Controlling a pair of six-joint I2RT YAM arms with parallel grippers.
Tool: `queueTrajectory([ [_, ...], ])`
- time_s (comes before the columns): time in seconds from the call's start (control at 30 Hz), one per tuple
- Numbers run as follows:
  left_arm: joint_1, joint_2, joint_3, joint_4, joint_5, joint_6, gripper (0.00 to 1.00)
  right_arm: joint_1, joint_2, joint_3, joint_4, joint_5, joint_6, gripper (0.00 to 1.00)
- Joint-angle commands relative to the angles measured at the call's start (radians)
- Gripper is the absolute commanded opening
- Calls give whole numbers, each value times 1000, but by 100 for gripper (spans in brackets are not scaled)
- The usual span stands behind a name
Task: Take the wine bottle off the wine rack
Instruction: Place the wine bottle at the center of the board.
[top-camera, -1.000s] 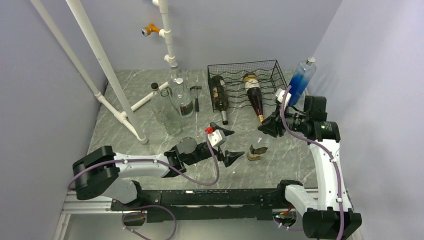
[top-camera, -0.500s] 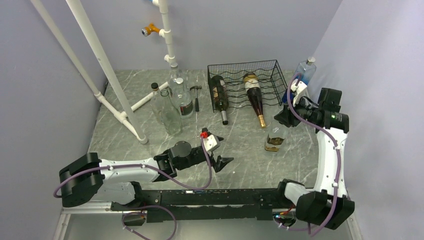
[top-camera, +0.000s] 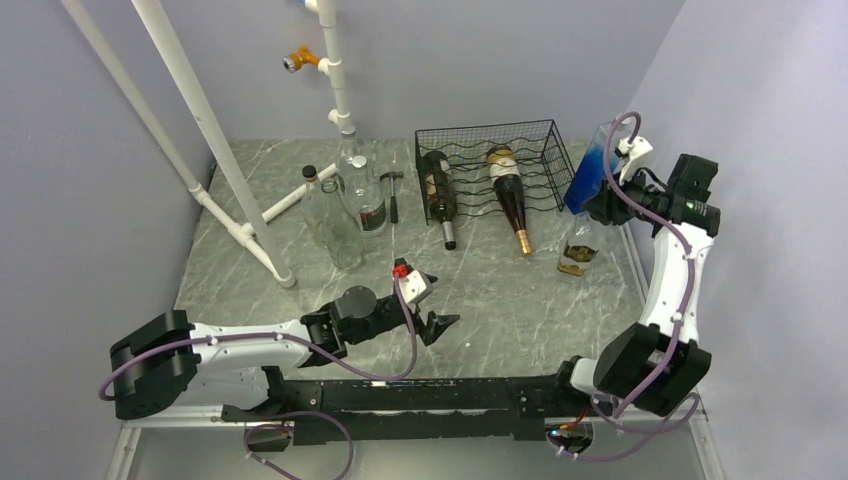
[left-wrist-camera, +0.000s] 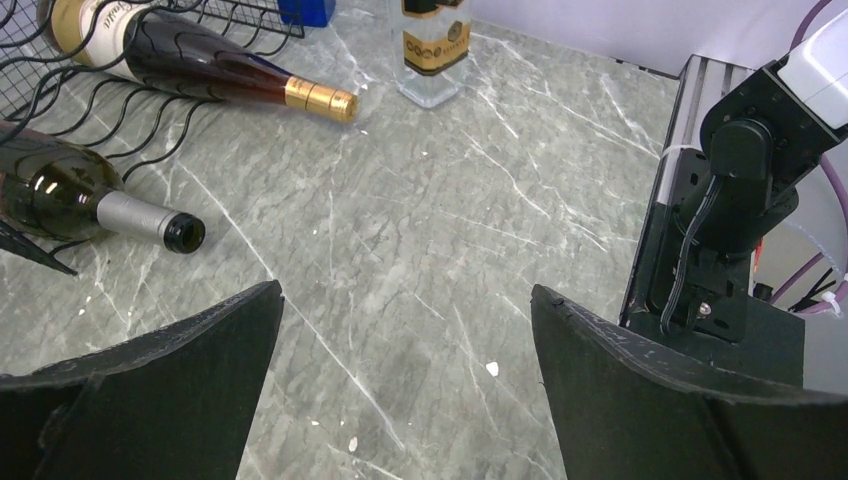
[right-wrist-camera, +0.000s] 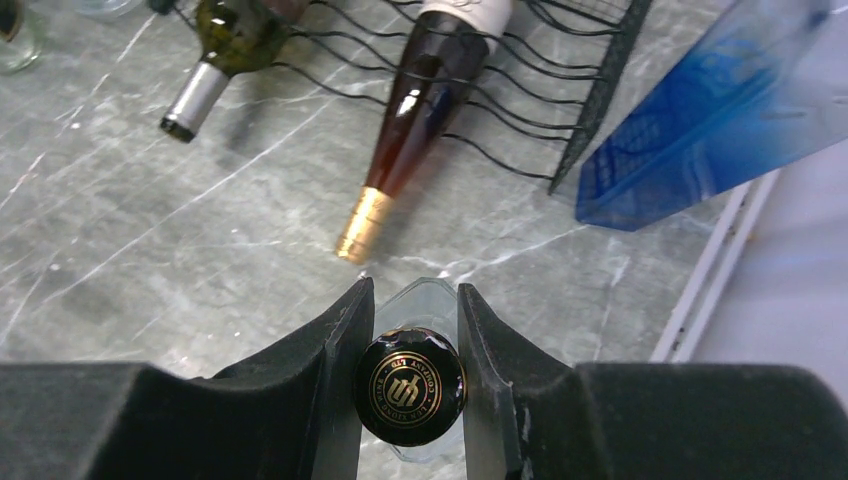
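Observation:
The black wire wine rack (top-camera: 490, 165) stands at the back right. It holds a green bottle (top-camera: 437, 190) and a dark red bottle with a gold foil neck (top-camera: 508, 195), both lying with necks toward me. My right gripper (top-camera: 598, 208) is shut on the black cap (right-wrist-camera: 410, 385) of an upright clear bottle (top-camera: 578, 250), right of the rack's front corner, with its base at or just above the table. My left gripper (top-camera: 440, 300) is open and empty, low over the front middle of the table. The left wrist view shows both rack bottles (left-wrist-camera: 200, 70) ahead of it.
A tilted blue bottle (top-camera: 590, 165) leans by the right wall, close behind my right gripper. Several clear glass bottles (top-camera: 335, 215) and a small hammer (top-camera: 392, 190) sit left of the rack. A white pipe frame (top-camera: 215, 150) crosses the back left. Walls close in on both sides.
My right gripper has carried the clear bottle from the front middle to the right and back, beside the blue bottle. My left arm has drawn back a little toward its base.

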Motion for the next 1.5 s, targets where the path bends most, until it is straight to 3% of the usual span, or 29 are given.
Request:
queueTrajectory([
  [0.0, 2, -33, -10, 23, -27, -34, 100, -24, 28, 88, 229, -30, 53, 0],
  [0.53, 2, -60, -56, 16, -60, -76, 100, -54, 200, 152, 512, 37, 233, 0],
  [1.0, 2, -61, -64, 13, -72, -87, 100, -54, 281, 199, 605, 67, 294, 1],
  [1.23, 2, -56, -72, 24, -72, -100, 100, -51, 295, 193, 616, 74, 295, 16],
  [1.47, 3, -61, -78, 31, -76, -113, 99, -52, 288, 172, 609, 64, 286, 42],
])
